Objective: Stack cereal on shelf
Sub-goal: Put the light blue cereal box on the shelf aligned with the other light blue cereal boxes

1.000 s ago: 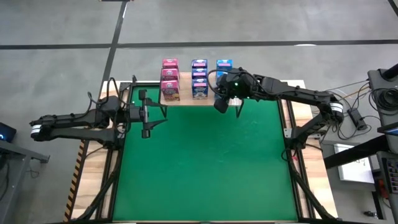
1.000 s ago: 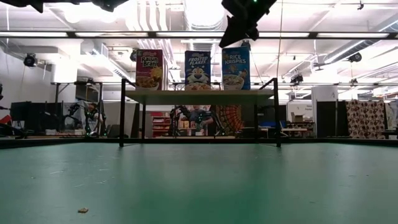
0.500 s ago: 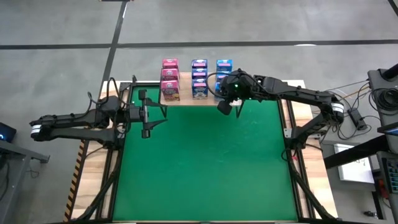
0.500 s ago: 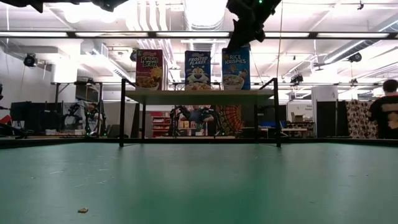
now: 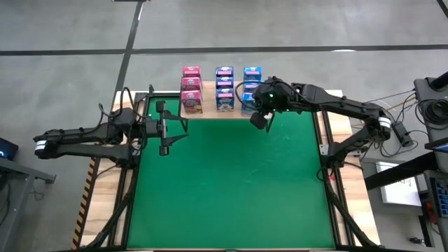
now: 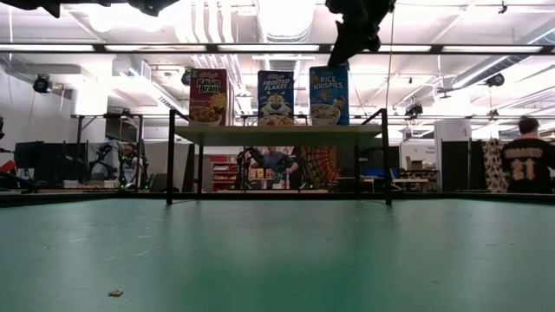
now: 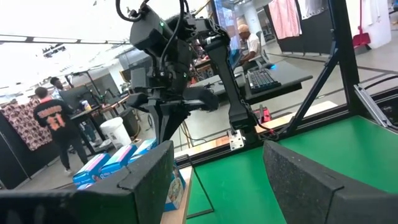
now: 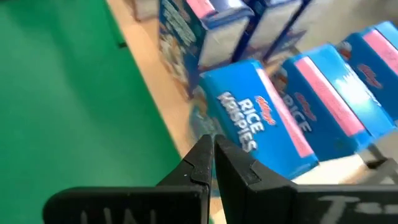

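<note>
Readable fronts in low view, left to right on the light-wood plank shelf on thin black legs (image 6: 276, 133): pink "Raisin Bran" mini cereal box (image 6: 208, 96), blue "Frosted Flakes" mini cereal box (image 6: 275, 97), blue "Rice Krispies" mini cereal box (image 6: 329, 95). All three upright, long axis vertical, printed fronts facing the near side of the table.

High view: shelf (image 5: 210, 112) at far edge of the green mat (image 5: 227, 182), centred-left. Three columns of boxes running near-to-far: pink column of mini boxes (image 5: 191, 88) on left, middle blue column of mini boxes (image 5: 224, 87), right blue column of mini boxes (image 5: 251, 82) partly hidden under the right arm. Boxes within each column packed touching front-to-back; columns side by side with narrow gaps.

Right wrist view: "Rice Krispies" lettering plus small Kellogg's script readable on the nearest blue box (image 8: 267, 118), pink band on its top flap; further blue boxes with pink top bands just behind and beside it, on the wood plank.

Right dark two-finger gripper (image 5: 258, 120) raised just off the shelf's near right corner, above mat, close to the Rice Krispies box but not touching; fingers pressed together, nothing between them.

Left dark two-finger gripper (image 5: 168, 131) parked over left far part of mat, close to the shelf's near left corner; fingers spread apart, empty.

Person in dark numbered shirt (image 6: 526, 160) in room beyond, far right.
</note>
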